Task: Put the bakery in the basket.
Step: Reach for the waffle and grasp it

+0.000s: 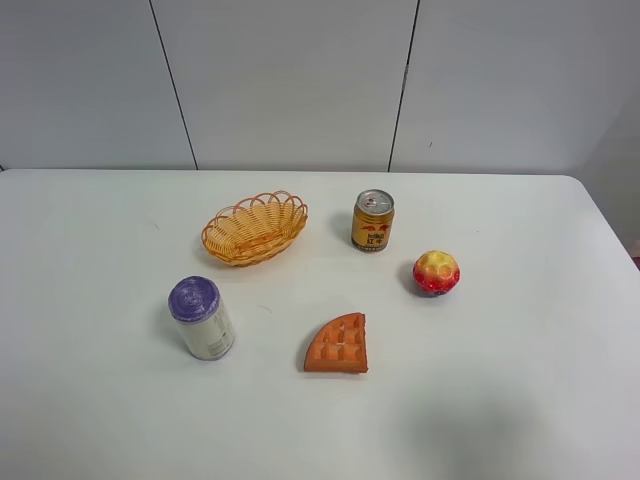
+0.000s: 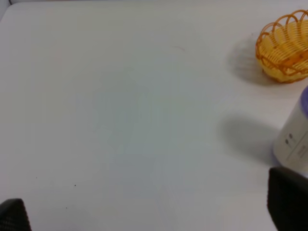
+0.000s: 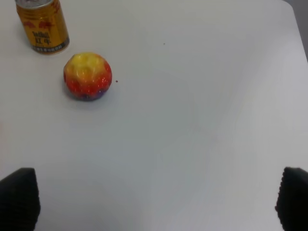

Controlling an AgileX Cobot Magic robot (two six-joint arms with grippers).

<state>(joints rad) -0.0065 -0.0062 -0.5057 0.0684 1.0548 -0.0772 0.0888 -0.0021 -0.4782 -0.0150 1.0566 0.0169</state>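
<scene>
While my left gripper (image 2: pixel 149 211) and right gripper (image 3: pixel 156 204) hang spread wide, I see the waffle wedge (image 1: pixel 338 345) flat on the table (image 1: pixel 520 400), at five o'clock from the wicker basket (image 1: pixel 255 228), well apart.

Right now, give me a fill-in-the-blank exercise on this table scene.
The basket currently holds ____.
In the high view, the purple-lidded can stands to the ____ of the waffle wedge.
Both the left gripper and the right gripper are ____.
Missing words: nothing, left, open.
</scene>
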